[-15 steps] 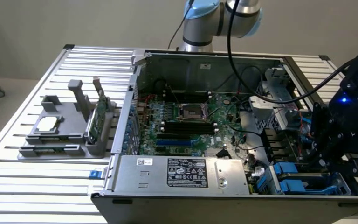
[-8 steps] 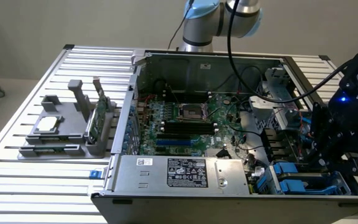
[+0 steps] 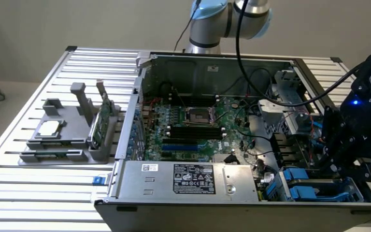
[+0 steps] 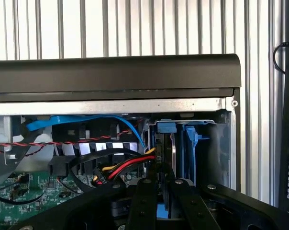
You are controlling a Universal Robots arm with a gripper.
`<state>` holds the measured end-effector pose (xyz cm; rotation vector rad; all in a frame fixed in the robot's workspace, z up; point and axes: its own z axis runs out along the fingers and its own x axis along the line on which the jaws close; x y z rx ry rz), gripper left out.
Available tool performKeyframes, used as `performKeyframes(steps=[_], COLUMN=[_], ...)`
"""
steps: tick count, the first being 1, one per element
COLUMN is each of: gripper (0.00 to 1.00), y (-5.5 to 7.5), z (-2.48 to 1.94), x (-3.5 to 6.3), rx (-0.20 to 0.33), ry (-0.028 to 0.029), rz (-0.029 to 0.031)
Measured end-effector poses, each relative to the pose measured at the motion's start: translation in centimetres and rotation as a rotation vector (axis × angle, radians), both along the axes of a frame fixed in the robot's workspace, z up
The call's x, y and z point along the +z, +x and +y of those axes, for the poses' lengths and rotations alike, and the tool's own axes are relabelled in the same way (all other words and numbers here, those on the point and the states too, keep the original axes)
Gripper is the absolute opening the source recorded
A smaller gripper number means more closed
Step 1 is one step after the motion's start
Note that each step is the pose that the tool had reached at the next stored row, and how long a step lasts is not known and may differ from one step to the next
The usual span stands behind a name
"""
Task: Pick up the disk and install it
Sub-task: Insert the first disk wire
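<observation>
Listing by count.

- One black two-fingered gripper on one silver-and-blue jointed arm. The gripper sits low over the drive bay at the exterior view's right. Its two flat black metal fingers stand narrow, closed edgewise on the disk.
- One disk: a thin silver-grey metal slab in a bright blue plastic carrier, standing on edge in the bay at the case's corner.
- One open rectangular sheet-steel computer case, lying on its side.
- One green motherboard with black slots.
- One boxy silver power supply bearing a dark printed label.
- One slatted aluminium table.
- One grey plastic fixture beside the case. It carries one small flat silver square chip and one thin green circuit card standing upright.
- Cables, three kinds:
  - one flat blue ribbon
  - one red, yellow and black bundle
  - one twisted red-black pair
</observation>
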<state>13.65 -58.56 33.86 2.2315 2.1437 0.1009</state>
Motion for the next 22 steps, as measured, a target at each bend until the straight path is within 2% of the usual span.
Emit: performKeyframes(steps=[22], gripper=[0.16], y=[0.23], z=[0.01], x=[-0.23], rx=[-0.022], ry=[-0.0002], rz=[-0.0001])
